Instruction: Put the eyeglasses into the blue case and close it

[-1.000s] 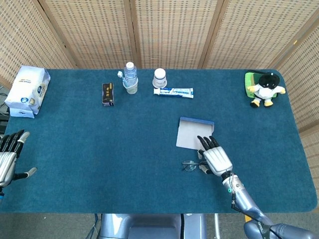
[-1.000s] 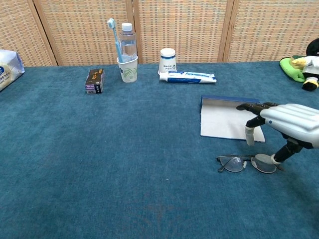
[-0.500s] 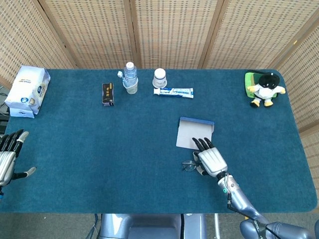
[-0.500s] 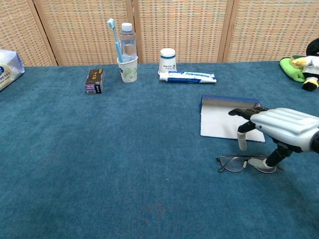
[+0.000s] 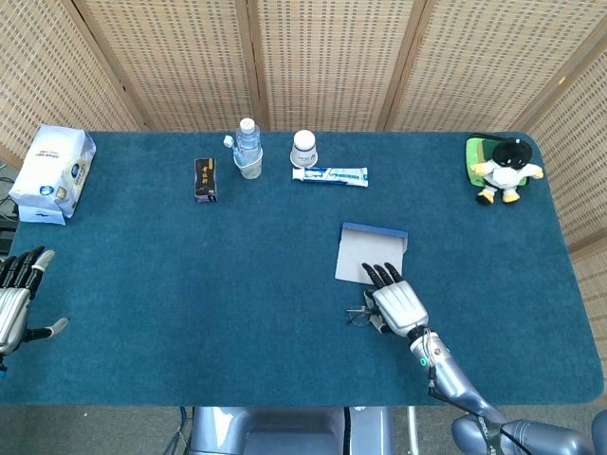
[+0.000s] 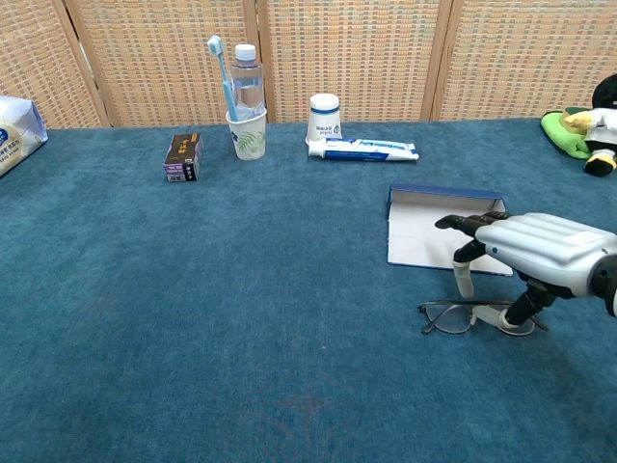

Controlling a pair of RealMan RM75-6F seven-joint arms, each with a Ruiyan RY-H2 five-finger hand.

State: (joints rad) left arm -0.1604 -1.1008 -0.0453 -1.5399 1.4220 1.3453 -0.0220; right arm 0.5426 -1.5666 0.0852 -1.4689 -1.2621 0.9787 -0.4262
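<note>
The eyeglasses (image 6: 472, 316) lie on the blue tablecloth (image 6: 241, 318), lenses flat against the cloth, just in front of the open blue case (image 6: 439, 231). The case lies opened out flat, its pale lining facing up and its blue rim along the far edge. The right hand (image 6: 530, 253) hovers palm down over the right part of the eyeglasses; its fingers (image 6: 465, 224) extend forward, slightly apart, above the near edge of the case, one fingertip bends down toward the frame, and the thumb reaches down to the cloth at the right lens. Whether the thumb touches the lens cannot be told. In the head view the same hand (image 5: 395, 301) covers most of the eyeglasses (image 5: 357, 316), leaving only the left lens visible.

The left hand (image 5: 17, 289) hovers at the left table edge, fingers apart and holding nothing.

Along the far side stand a small dark box (image 6: 183, 156), a paper cup holding a toothbrush (image 6: 247, 130) and a water bottle (image 6: 247, 77), a white bottle with a lid and a toothpaste tube (image 6: 366, 149). A tissue pack (image 5: 54, 171) lies at far left, a plush toy (image 5: 503, 169) at far right.
</note>
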